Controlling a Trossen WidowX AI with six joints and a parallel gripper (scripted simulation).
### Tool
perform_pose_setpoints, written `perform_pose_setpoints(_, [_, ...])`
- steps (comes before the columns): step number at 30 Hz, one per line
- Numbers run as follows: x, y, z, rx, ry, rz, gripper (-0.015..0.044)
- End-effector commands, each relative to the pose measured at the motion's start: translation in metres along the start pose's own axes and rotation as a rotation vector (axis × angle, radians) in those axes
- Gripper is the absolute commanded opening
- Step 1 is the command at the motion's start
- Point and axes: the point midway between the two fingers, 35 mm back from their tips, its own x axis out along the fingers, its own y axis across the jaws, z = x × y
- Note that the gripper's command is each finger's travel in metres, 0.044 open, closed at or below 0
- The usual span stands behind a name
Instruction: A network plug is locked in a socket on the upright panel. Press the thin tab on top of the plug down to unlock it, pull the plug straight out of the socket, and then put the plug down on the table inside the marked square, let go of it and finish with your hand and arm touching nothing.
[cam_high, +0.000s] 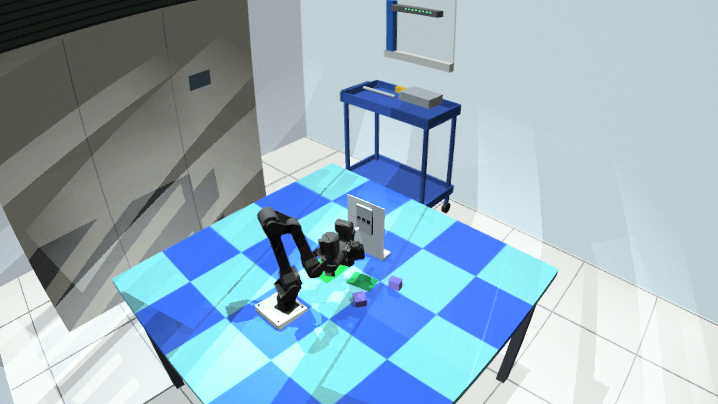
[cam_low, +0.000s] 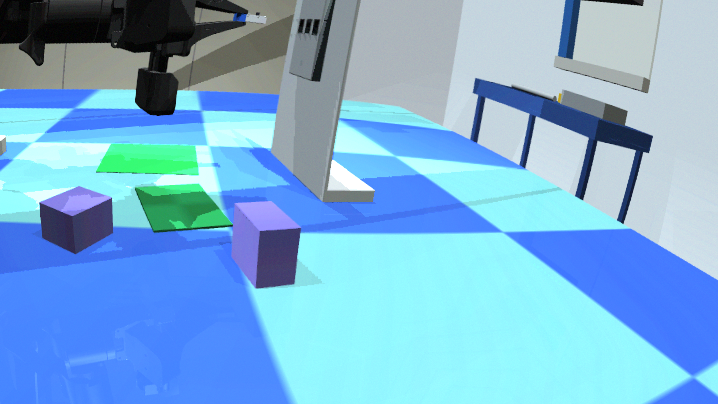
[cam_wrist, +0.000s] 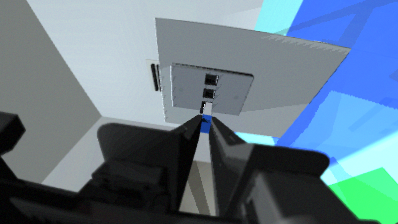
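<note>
Our jaws (cam_high: 356, 230) (cam_low: 241, 18) grip the plug (cam_low: 256, 19) (cam_wrist: 207, 107), free of the panel (cam_high: 372, 226) (cam_low: 311, 110) (cam_wrist: 280, 90) near the exterior view's top edge. We should back straight away, grip firm (two green patches lie below; we can't tell which counts), before lowering.

From afar, I look down across the whole table (cam_high: 466, 311) (cam_low: 401, 301) (cam_wrist: 370, 115); exterior sits low beside it; wrist closely faces the panel (cam_high: 374, 236) (cam_low: 311, 120) (cam_wrist: 285, 85).

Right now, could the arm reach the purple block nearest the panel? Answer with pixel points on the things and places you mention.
Probably not directly: its fingers (cam_low: 220, 11) hold the plug (cam_low: 257, 19) (cam_wrist: 205, 124). Nothing visible blocks the block (cam_high: 395, 283) (cam_low: 266, 246) from above.
</note>
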Motion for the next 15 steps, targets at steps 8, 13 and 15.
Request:
perform_pose_setpoints(8, [0.000, 0.016, -0.001, -0.002, 0.000, 0.003, 0.0000])
perform_pose_setpoints(13, [-0.002, 0.022, -0.002, -0.001, 0.000, 0.003, 0.0000])
perform_pose_setpoints(15, [-0.002, 0.025, -0.003, -0.001, 0.001, 0.003, 0.0000])
